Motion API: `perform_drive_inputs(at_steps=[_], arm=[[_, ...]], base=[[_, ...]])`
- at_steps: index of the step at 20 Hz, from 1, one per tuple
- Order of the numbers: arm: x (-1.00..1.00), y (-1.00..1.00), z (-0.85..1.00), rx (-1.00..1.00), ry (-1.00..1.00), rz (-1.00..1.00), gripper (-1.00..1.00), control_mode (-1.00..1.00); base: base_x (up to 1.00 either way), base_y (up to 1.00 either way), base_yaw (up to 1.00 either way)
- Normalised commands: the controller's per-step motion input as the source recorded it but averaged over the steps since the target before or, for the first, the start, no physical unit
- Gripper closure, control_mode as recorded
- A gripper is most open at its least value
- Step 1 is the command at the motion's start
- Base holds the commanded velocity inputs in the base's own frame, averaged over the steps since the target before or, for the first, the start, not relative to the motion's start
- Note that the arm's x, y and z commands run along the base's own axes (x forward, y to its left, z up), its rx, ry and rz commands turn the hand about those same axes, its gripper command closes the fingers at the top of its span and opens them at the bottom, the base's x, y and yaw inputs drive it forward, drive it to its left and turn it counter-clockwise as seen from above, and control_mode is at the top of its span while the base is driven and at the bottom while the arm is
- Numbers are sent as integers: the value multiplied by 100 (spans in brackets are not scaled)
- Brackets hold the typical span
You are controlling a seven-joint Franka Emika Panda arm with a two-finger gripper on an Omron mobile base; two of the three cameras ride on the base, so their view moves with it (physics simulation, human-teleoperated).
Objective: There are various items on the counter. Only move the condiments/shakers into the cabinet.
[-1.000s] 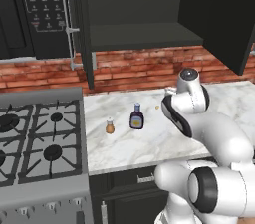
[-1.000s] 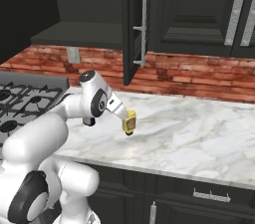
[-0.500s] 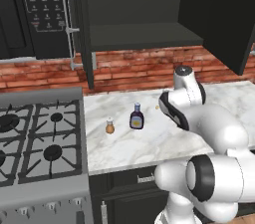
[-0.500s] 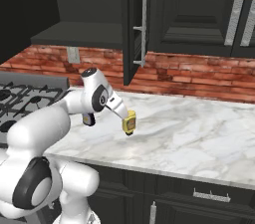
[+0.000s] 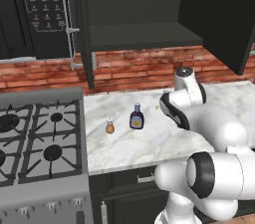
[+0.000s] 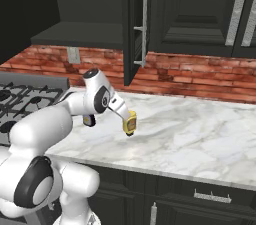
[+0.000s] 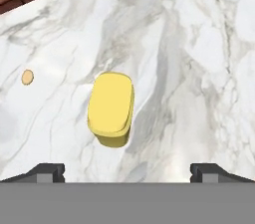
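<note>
The yellow squeeze bottle (image 7: 111,108) stands on the marble counter (image 7: 199,68), seen from above just ahead of my open gripper (image 7: 127,170). Both fingertips (image 7: 49,171) are spread wide and touch nothing. In the right base view my gripper (image 6: 129,126) hangs close over that yellow bottle (image 6: 131,119). The dark sauce bottle (image 5: 137,118) and the small orange-brown shaker (image 5: 110,127) stand further left on the counter (image 5: 124,143). Above them the dark cabinet (image 5: 144,35) is open, showing its flat inner shelf.
A tiny orange speck (image 7: 28,76) lies on the marble left of the yellow bottle. The grey stove (image 5: 40,138) borders the counter on the left, under the black microwave (image 5: 45,9). The open cabinet door (image 6: 131,24) hangs above the counter. A brick wall (image 5: 134,68) closes the back.
The arm's upper links have shifted slightly. The gripper stays open over the yellow bottle, and nothing on the counter has moved.
</note>
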Motion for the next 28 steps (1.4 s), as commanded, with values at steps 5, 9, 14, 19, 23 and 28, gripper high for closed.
perform_drive_inputs(at_steps=[5, 9, 14, 19, 23, 28], arm=[[21, -9, -6, 0, 0, 0, -100, -100], [31, -1, -8, 0, 0, 0, -100, -100], [36, 0, -9, 0, 0, 0, -100, -100], [4, -17, -20, 0, 0, 2, -100, -100], [0, -19, -17, 0, 0, 2, -100, -100], [4, -2, -11, 0, 0, 0, -100, -100]], base=[[0, 0, 0], [0, 0, 0], [0, 0, 0], [0, 0, 0], [0, 0, 0], [0, 0, 0]])
